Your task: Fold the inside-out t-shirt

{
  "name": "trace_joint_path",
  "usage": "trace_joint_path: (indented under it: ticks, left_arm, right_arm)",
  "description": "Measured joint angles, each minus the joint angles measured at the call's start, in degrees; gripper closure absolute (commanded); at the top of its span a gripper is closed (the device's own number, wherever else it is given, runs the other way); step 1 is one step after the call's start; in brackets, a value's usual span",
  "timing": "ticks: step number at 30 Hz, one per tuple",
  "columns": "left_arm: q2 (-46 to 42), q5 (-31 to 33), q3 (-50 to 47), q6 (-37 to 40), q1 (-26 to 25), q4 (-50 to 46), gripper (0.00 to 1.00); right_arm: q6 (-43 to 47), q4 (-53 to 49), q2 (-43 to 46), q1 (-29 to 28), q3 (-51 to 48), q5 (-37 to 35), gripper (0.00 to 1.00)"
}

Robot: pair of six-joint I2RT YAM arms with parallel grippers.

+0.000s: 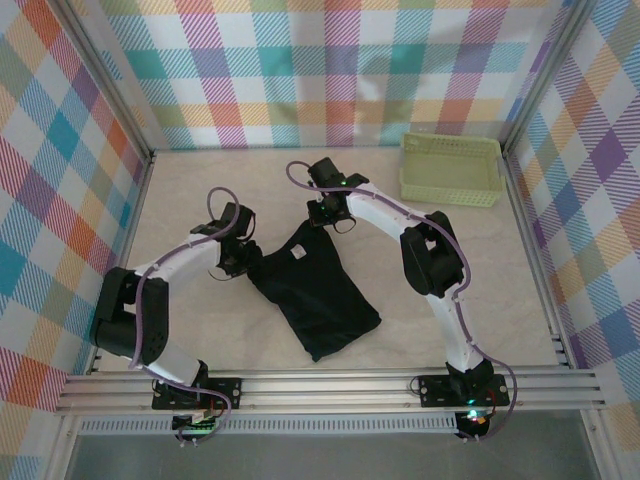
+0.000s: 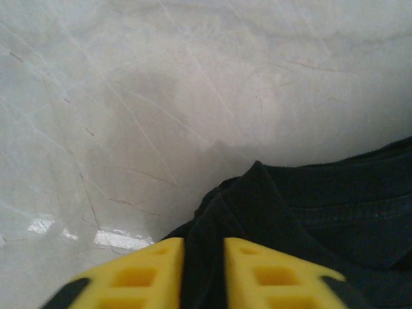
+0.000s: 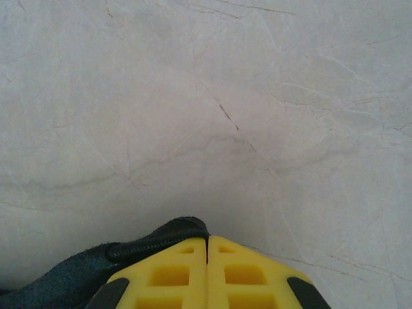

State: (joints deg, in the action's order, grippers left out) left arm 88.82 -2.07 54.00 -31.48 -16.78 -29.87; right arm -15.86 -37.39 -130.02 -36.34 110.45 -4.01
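The inside-out t-shirt (image 1: 312,292) is black and lies crumpled in the middle of the table, with a small white label (image 1: 297,254) showing near its top. My left gripper (image 1: 243,260) is at the shirt's left upper edge. In the left wrist view its yellow fingers (image 2: 141,277) stand on either side of a ridge of black fabric (image 2: 270,212), and the left gripper (image 2: 204,273) is closing on it. My right gripper (image 1: 324,214) is at the shirt's top corner. Here the right gripper (image 3: 207,248) has its fingers pressed together, and a stitched black hem (image 3: 154,241) runs into their tips.
A pale green plastic basket (image 1: 451,171) stands at the back right, next to the checked wall. Bare marbled tabletop (image 1: 200,190) lies to the left of and behind the shirt. The metal rail (image 1: 330,385) with both arm bases runs along the near edge.
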Motion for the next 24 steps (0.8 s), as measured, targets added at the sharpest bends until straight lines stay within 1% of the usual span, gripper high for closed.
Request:
trace_joint_path:
  ticks: [6,12,15,19,22,24]
  left_arm:
    - [2.6,1.3,2.7,0.9,0.0,-0.1,1.0]
    - [2.0,1.9,3.7,1.1,0.0,-0.1,1.0]
    - [-1.6,2.1,3.7,1.0,0.3,0.3,1.0]
    - [-7.0,1.5,3.5,-0.4,2.7,2.9,1.0]
    - [-6.4,0.9,3.3,-1.3,4.3,4.6,1.0]
    - [-4.7,0.0,2.9,-2.0,5.2,5.3,0.95]
  right_arm:
    - [-0.7,-0.1,0.0,0.2,0.0,-0.9,1.0]
    - [-1.3,-0.3,0.0,1.1,-0.2,-1.6,1.0]
    - [-1.3,-0.5,0.0,1.4,-0.3,-2.3,1.0]
    - [-1.3,-0.5,0.1,1.8,-0.5,-2.9,1.0]
    - [-1.3,-0.4,0.1,1.9,-0.5,-3.1,1.0]
    - [-1.3,-0.4,0.1,1.9,-0.5,-3.1,1.0]
